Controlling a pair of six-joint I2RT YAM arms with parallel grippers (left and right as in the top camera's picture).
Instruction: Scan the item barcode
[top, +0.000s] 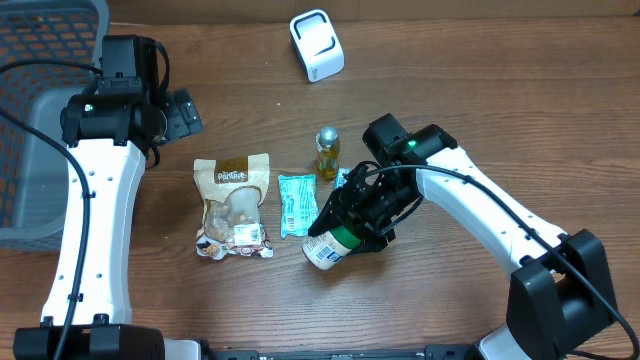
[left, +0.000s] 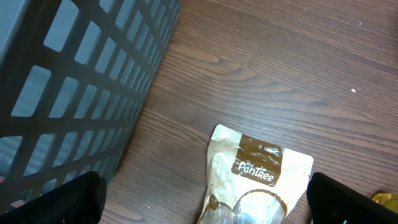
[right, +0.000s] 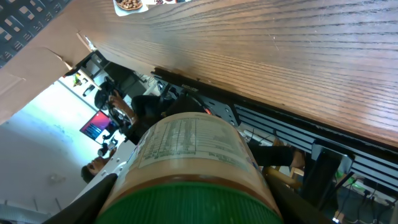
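The left gripper (top: 183, 112) hangs with its fingers spread wide and holds nothing. A grey basket (top: 30, 150) stands just to its left and a snack bag (left: 258, 171) lies near it. The right gripper (top: 350, 228) pinches a tilted, green-lidded jar (top: 326, 248). A teal packet (top: 296, 203) lies to its left and a small bottle (top: 327, 152) stands behind it. On the wooden table (top: 500, 100), a white scanner (top: 317, 45) sits well behind the jar. Past the table edge, a bright room shows.

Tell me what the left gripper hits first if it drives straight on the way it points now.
Probably the beige PanTree snack pouch, which lies between the fingers of the open left gripper in its wrist view. Depth is unclear: it may touch the brown wooden table beside the pouch instead.
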